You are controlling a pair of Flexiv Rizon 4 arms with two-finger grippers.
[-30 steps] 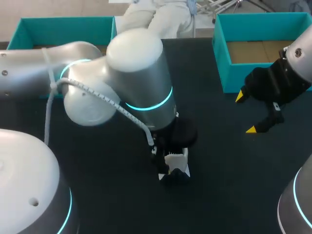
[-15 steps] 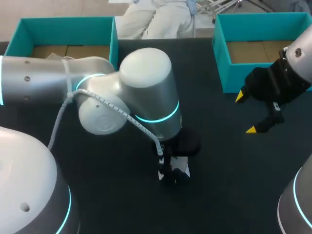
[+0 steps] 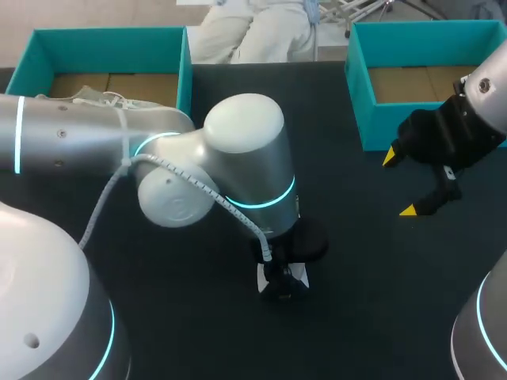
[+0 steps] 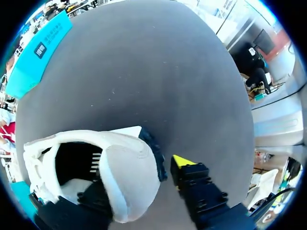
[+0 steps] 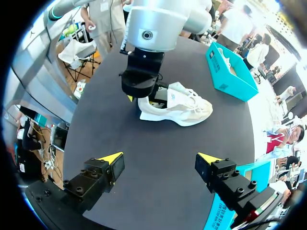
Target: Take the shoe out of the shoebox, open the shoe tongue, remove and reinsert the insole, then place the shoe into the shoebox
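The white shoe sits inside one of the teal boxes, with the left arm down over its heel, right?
Not quite. The white shoe lies on the black table, outside the teal boxes, with the left arm down over its heel. The right wrist view shows this most clearly.

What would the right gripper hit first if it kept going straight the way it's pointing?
Either the bare black table or the white shoe; depth is unclear, so I can't tell which the right gripper would touch first.
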